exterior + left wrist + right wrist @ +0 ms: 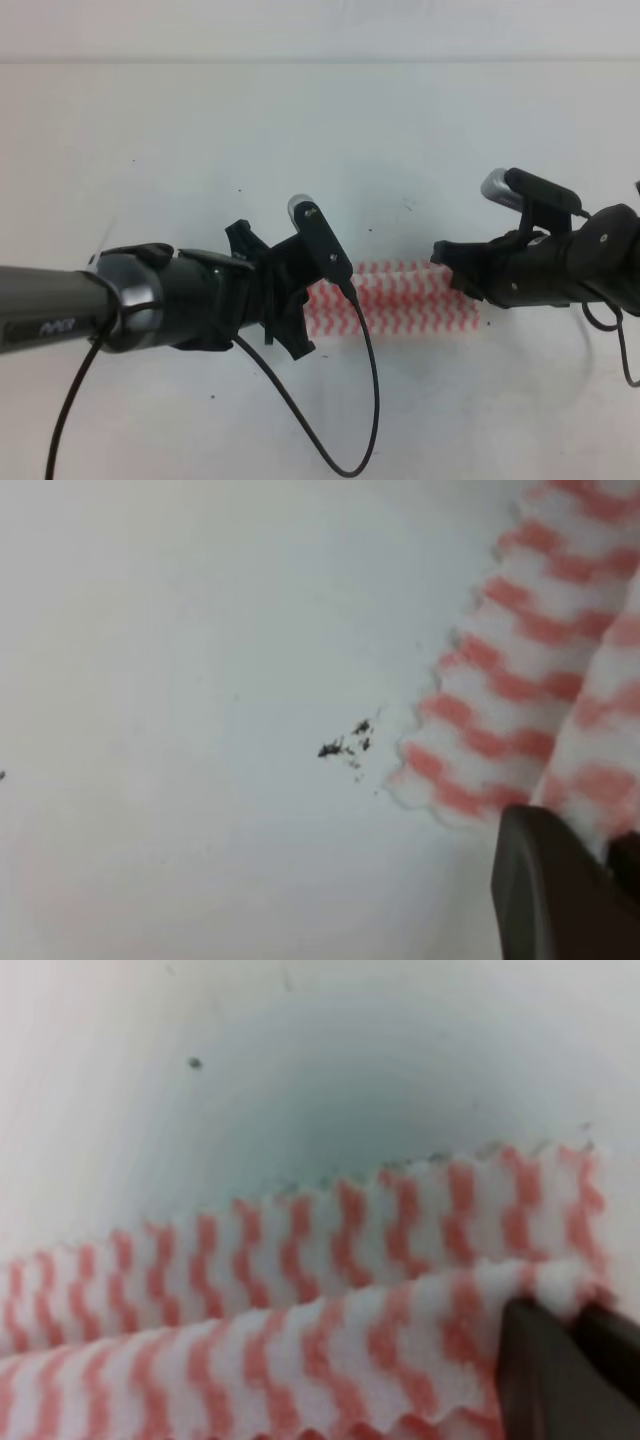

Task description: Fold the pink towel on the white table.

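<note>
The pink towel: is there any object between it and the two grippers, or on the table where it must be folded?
Nothing visible stands in the way. Both the left gripper and the right gripper already pinch the pink towel at its ends. Only tiny dark specks lie on the white table beside it.

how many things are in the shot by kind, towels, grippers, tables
towel: 1, pink and white striped
grippers: 2, left gripper and right gripper, each at one end of the towel, pinching a raised layer
table: 1, white
total: 4
</note>
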`<state>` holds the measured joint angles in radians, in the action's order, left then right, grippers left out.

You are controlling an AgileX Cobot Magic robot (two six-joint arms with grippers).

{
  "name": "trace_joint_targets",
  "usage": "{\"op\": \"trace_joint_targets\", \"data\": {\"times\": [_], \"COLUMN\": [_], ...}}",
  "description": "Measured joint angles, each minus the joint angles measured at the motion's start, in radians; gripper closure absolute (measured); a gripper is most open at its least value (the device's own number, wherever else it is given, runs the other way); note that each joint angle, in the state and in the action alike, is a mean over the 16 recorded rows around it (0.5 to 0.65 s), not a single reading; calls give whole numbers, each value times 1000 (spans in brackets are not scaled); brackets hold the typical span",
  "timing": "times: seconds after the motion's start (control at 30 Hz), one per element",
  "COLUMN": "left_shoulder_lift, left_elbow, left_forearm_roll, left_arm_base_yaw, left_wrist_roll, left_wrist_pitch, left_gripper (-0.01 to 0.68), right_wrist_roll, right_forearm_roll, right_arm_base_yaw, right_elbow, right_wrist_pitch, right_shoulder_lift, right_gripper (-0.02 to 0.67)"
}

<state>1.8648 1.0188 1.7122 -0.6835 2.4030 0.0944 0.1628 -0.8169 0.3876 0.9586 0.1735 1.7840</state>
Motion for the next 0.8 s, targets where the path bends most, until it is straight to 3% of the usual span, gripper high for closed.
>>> {"op": "trace_joint_targets", "data": {"times": [0.67,0.8], "left_shoulder_lift": [3,5], "left_elbow": [0,0], "left_forearm_roll": [-5,-19], "left_arm_base_yaw": [5,5], "left_wrist_roll": [-3,-1], "left_wrist_pitch": [4,3], "left_gripper": [676,649], "right_wrist_roll": [2,4], "right_forearm_roll": [1,1], "right_arm_base_yaw": [0,0], "right_elbow": [28,29], "right_wrist_pitch": [22,24], "right_shoulder_lift": [22,22], "right_gripper": [666,666]}}
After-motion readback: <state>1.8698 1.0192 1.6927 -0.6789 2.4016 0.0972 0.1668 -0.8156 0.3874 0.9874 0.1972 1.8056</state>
